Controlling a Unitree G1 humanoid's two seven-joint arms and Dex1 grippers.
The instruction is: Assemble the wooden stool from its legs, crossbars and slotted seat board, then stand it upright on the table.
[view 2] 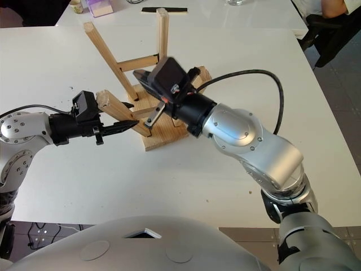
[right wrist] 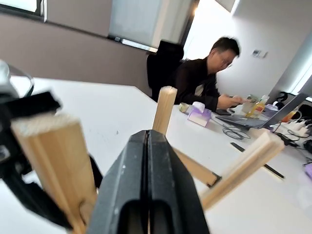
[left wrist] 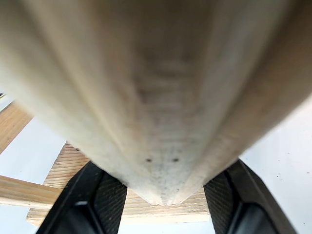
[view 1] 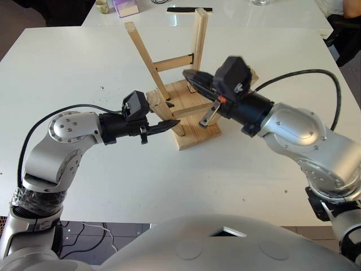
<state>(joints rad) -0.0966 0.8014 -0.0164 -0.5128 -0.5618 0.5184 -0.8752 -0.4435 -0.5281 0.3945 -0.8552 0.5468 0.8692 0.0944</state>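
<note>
The left end effector (view 1: 169, 124) is nearest, low over the white surface (view 1: 84, 68) on the robot's left. It points across at the stool, which lies upside down with its legs in the air. In the left wrist view its dark fingers (left wrist: 105, 195) are spread to the width of the front leg (view 2: 121, 113). That leg runs between them and slants down to the seat board (view 1: 197, 136). Each finger sits against a side of the wood.

The seat board rests flat on the surface near the middle, just past the left end effector's tips. A low crossbar (view 1: 192, 109) runs above it.

The right end effector (view 1: 192, 78) comes in from the robot's right and hangs over the board among the legs. Its two fingers are pressed flat together with nothing between them.

Behind it, two long legs rise from the far side of the board, one leaning left (view 1: 145, 56) and one nearly upright (view 1: 199, 34). An upper crossbar (view 1: 172, 63) joins them partway up.

Farthest off, on a second surface beyond, sit a small purple box (view 1: 125, 7) and a black strip (view 1: 189, 9).
</note>
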